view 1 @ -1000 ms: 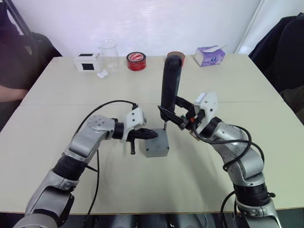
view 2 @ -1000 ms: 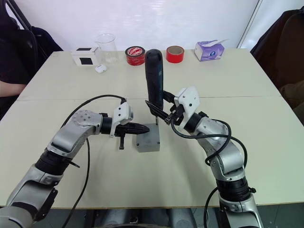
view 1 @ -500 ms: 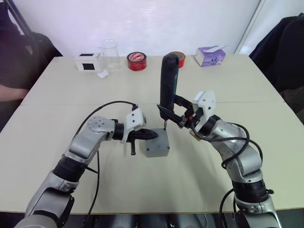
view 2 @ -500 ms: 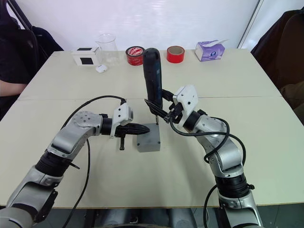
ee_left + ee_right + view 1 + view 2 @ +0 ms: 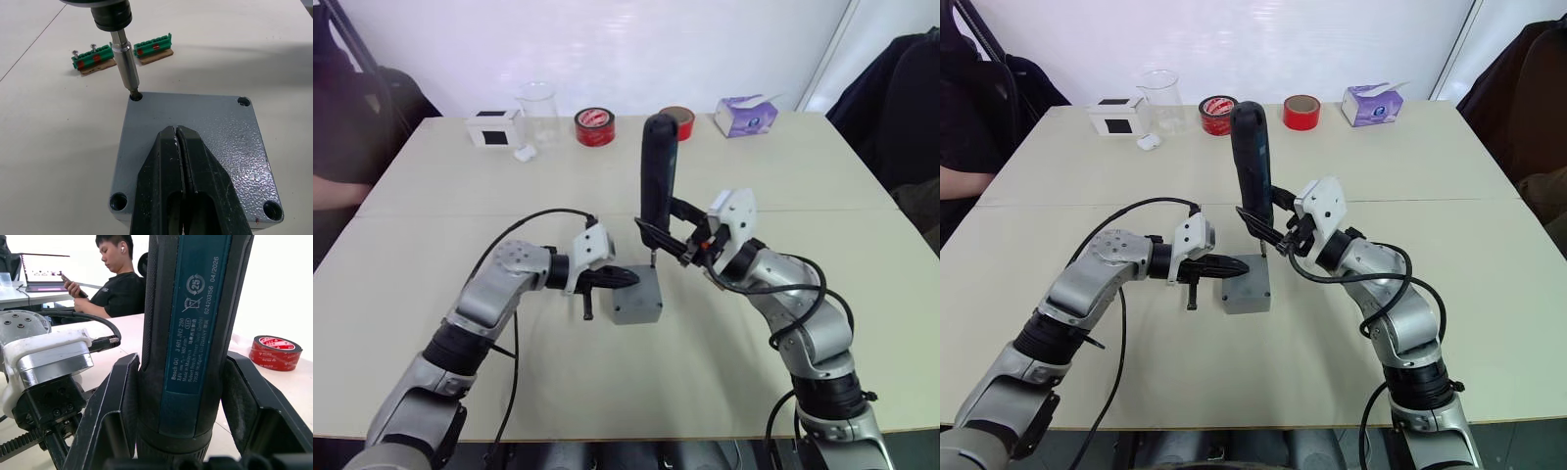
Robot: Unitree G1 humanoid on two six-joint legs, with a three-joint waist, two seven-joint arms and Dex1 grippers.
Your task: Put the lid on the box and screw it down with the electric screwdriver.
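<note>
I see the lid (image 5: 195, 147) seated squarely on the box (image 5: 637, 297), which stands on the table (image 5: 724, 157) near its middle, between my two arms. My left gripper (image 5: 177, 147) lies over the lid, its two black fingers pressed together with nothing between them and their tips resting on the lid's top. My right gripper (image 5: 183, 396) clamps the electric screwdriver (image 5: 657, 174) by its lower barrel, one finger on each side, and holds it nearly upright over the box. The metal bit (image 5: 125, 63) points down into the lid's corner hole (image 5: 136, 96) — the corner of the box farthest from my left gripper's wrist. The lid's other three corner holes show dark. Just to the right of the box, two green terminal strips (image 5: 122, 52) lie on the table. Well beyond the box — at the table's far edge — stand a red tape roll (image 5: 594, 125), a clear beaker (image 5: 537, 111), a white box (image 5: 493, 128) and a purple tissue box (image 5: 745, 115).
</note>
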